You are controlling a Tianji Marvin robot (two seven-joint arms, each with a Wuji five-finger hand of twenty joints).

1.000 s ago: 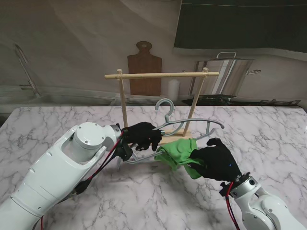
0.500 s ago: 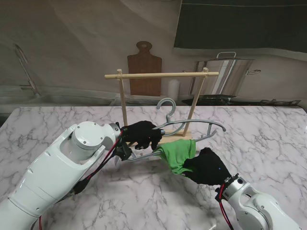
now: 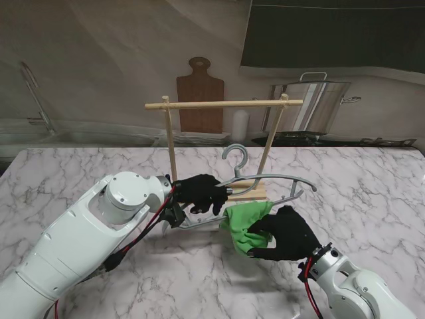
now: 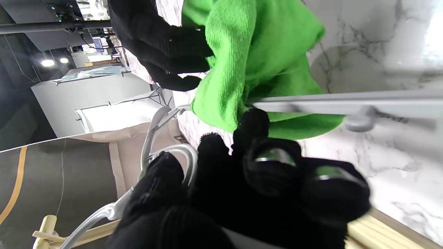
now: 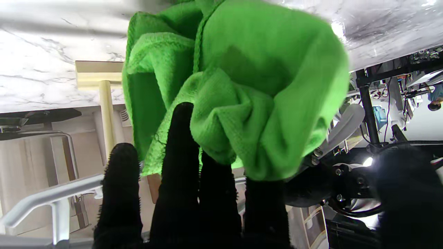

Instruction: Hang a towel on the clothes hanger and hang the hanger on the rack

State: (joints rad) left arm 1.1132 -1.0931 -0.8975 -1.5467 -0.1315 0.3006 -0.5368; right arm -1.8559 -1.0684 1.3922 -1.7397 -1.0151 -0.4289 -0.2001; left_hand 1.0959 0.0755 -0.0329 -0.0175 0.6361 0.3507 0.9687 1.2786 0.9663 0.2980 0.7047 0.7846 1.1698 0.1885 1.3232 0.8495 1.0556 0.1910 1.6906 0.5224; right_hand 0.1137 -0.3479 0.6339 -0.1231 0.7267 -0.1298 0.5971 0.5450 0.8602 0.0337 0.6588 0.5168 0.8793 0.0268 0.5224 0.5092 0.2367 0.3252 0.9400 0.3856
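A grey clothes hanger point(image 3: 265, 180) hangs in the air in front of the wooden rack point(image 3: 222, 104), its hook point(image 3: 236, 154) pointing up. My left hand point(image 3: 202, 193) is shut on the hanger near its neck; the hanger's bar point(image 4: 346, 103) runs across the left wrist view. A bunched green towel point(image 3: 244, 220) is draped over the hanger's lower bar. My right hand point(image 3: 287, 232) is part open at the towel from the near side. The towel point(image 5: 242, 90) fills the right wrist view over my fingers point(image 5: 180, 166).
The rack's wooden base point(image 3: 244, 191) rests on the marble table point(image 3: 66, 173) right behind the hanger. A cutting board point(image 3: 199, 93) and a steel pot point(image 3: 312, 100) stand at the back counter. A faucet point(image 3: 36, 96) is at the far left.
The hanger has shifted to the right and tilted flatter. My right hand has drawn the towel nearer to me and down.
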